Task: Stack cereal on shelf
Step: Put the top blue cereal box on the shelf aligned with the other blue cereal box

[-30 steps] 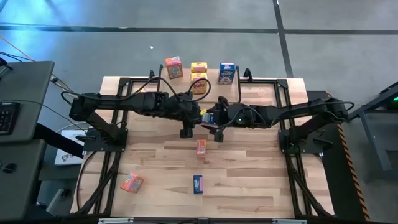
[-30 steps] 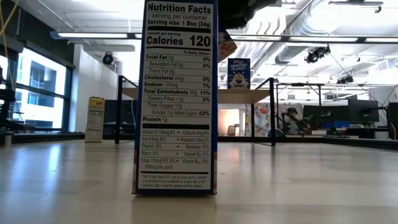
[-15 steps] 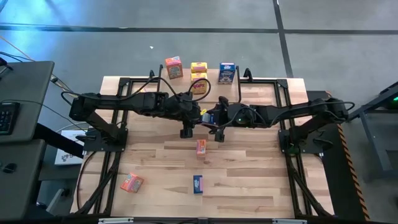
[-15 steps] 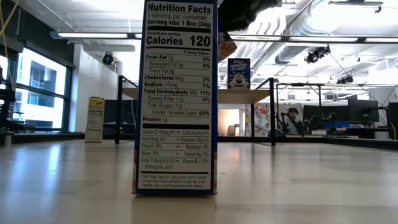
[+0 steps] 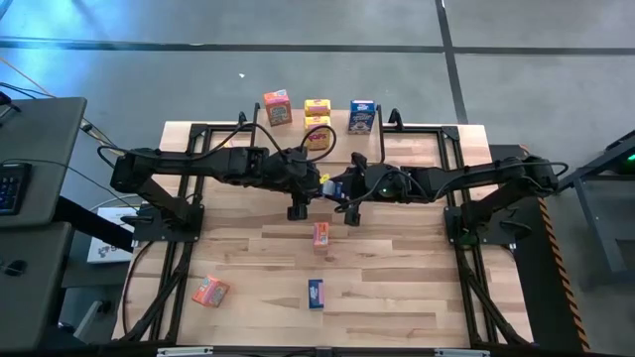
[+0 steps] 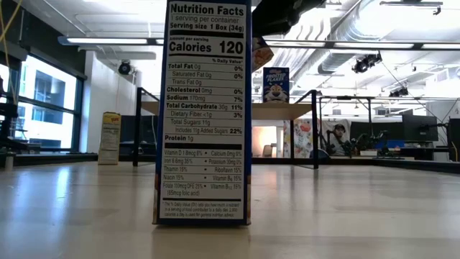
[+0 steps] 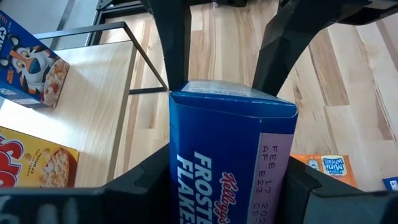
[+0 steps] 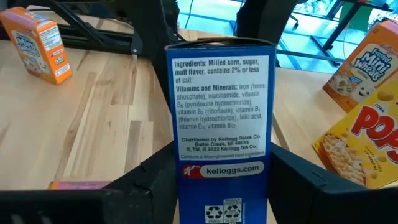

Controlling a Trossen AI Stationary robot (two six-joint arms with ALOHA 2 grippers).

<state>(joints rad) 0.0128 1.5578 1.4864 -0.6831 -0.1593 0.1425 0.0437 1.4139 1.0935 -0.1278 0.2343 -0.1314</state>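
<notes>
Blue box [image 7: 231,155]: clamped between left gripper [image 5: 319,184] and right gripper [image 5: 340,187], jaws of both closed on it. Location: above table [image 5: 397,288], beside shelf [image 5: 337,129].

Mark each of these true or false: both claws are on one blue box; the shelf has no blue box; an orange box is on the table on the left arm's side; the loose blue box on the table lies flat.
1. Both claws are on one blue box. True: the left claw and right claw grip the held box between them.
2. The shelf has no blue box. False: the shelf has a shelf blue box on it.
3. An orange box is on the table on the left arm's side. True: the orange box is there.
4. The loose blue box lies flat. False: the loose blue box stands upright.
</notes>
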